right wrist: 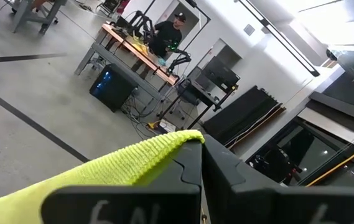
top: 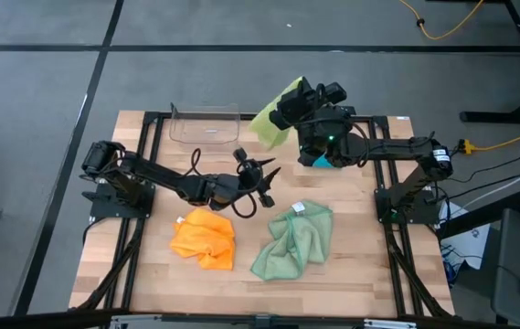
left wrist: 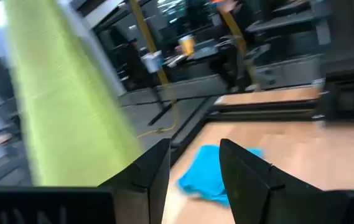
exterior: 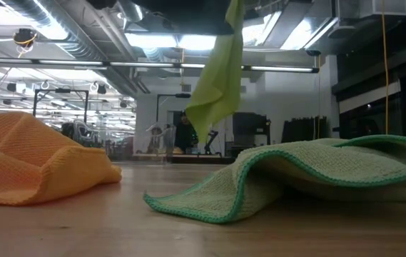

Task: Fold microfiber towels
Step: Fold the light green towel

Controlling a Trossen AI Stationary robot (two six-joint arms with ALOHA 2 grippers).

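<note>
Setting: robotics lab or industrial workshop, open-plan. Wooden tabletop (top: 351, 274) stands in a black metal frame (top: 150, 117) on a smooth grey floor. Exposed ceiling ducts (exterior: 53, 18) and strip lights (exterior: 181, 43) overhead. Yellow cable (top: 442, 27) trails across the floor. Workbench (right wrist: 136, 53) in the background loaded with equipment; one person (right wrist: 167, 34) beside it. Dark glazed partitions (right wrist: 288, 155) along one wall.

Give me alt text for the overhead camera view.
The right end effector holds a lime green towel up above the wooden table. The left end effector waits open at centre, above crumpled orange and sage green towels.
</note>
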